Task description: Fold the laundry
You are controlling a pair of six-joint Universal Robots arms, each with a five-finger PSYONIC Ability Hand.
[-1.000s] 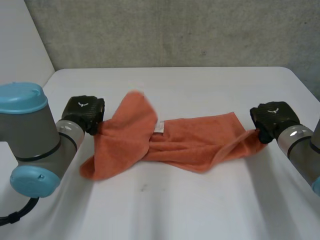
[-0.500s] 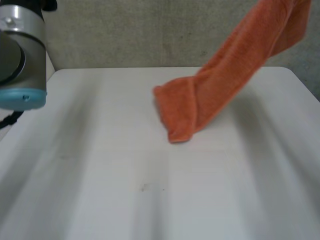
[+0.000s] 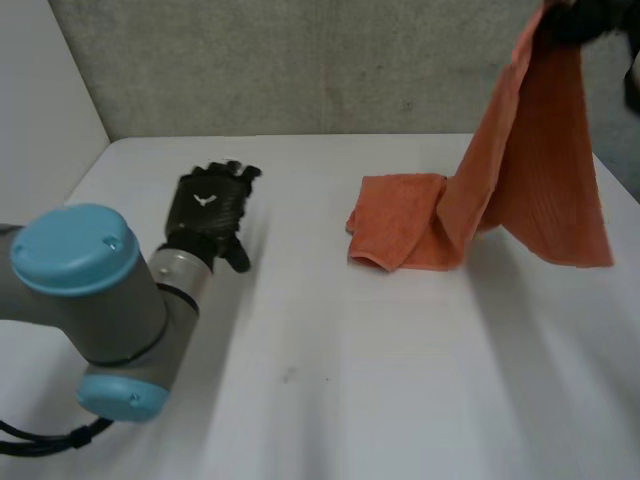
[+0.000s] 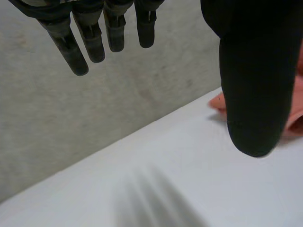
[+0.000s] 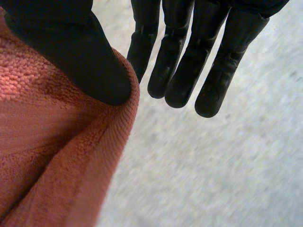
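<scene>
Head view shows the right hand [image 3: 588, 14] pinching the orange towel [image 3: 545, 170] aloft, its lower end bunched on the table [image 3: 400, 360], while the left hand [image 3: 210, 205] hovers open-fingered and empty.

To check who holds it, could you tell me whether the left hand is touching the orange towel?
Apart. The head view shows bare table between the left hand and the orange towel.

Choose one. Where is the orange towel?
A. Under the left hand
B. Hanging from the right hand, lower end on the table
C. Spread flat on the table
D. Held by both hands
B: the towel hangs from the right hand, its lower end bunched on the table; the left hand is open, apart from it.
</scene>
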